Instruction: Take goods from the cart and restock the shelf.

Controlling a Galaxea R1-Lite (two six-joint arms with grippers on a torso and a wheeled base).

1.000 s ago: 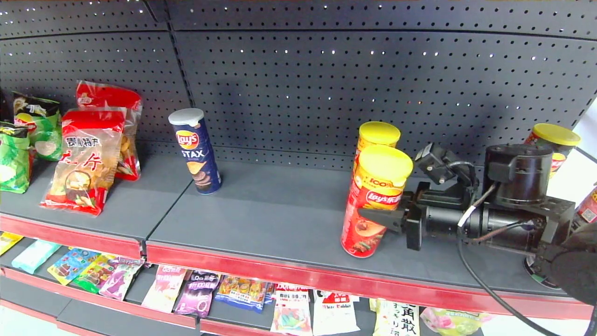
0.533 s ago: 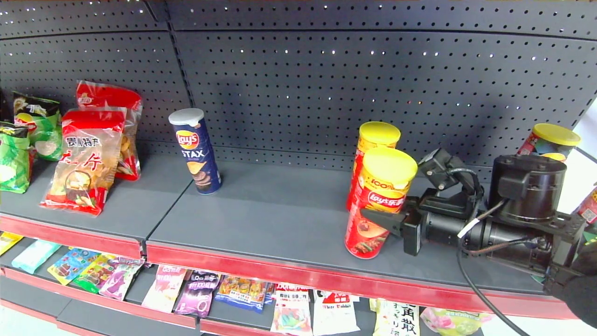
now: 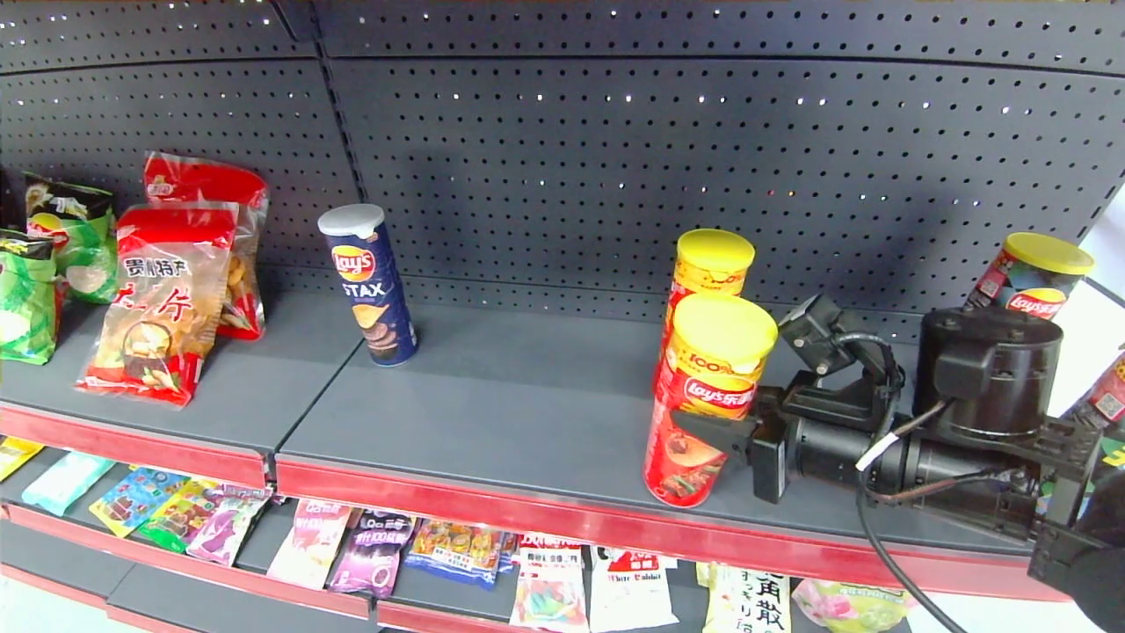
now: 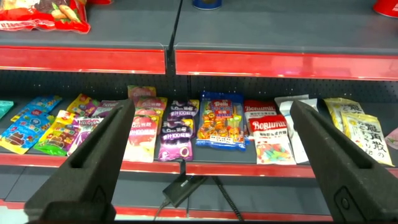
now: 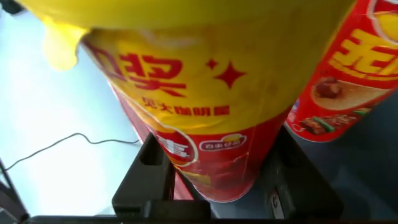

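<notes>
A red chips can [image 3: 706, 404] with a yellow lid stands upright near the shelf's [image 3: 527, 422] front edge, right of centre. My right gripper [image 3: 714, 432] is shut on its lower body from the right side. In the right wrist view the same red chips can [image 5: 211, 124] sits between the black fingers [image 5: 155, 171], with a second matching can [image 5: 348, 81] beside it. That second can [image 3: 710, 262] stands directly behind the held one. My left gripper [image 4: 211, 155] hangs open with nothing in it, facing the lower shelf of candy bags [image 4: 214, 121].
A blue chips can [image 3: 369, 283] stands left of centre. Red snack bags [image 3: 167, 299] and green bags [image 3: 31, 281] lie at the far left. Another yellow-lidded can [image 3: 1028, 272] is at the far right. A perforated back panel [image 3: 615, 176] closes the shelf. Bare shelf lies between the blue and red cans.
The held can stayed upright, now a little lower and nearer the shelf's front edge. The right gripper went with it.
</notes>
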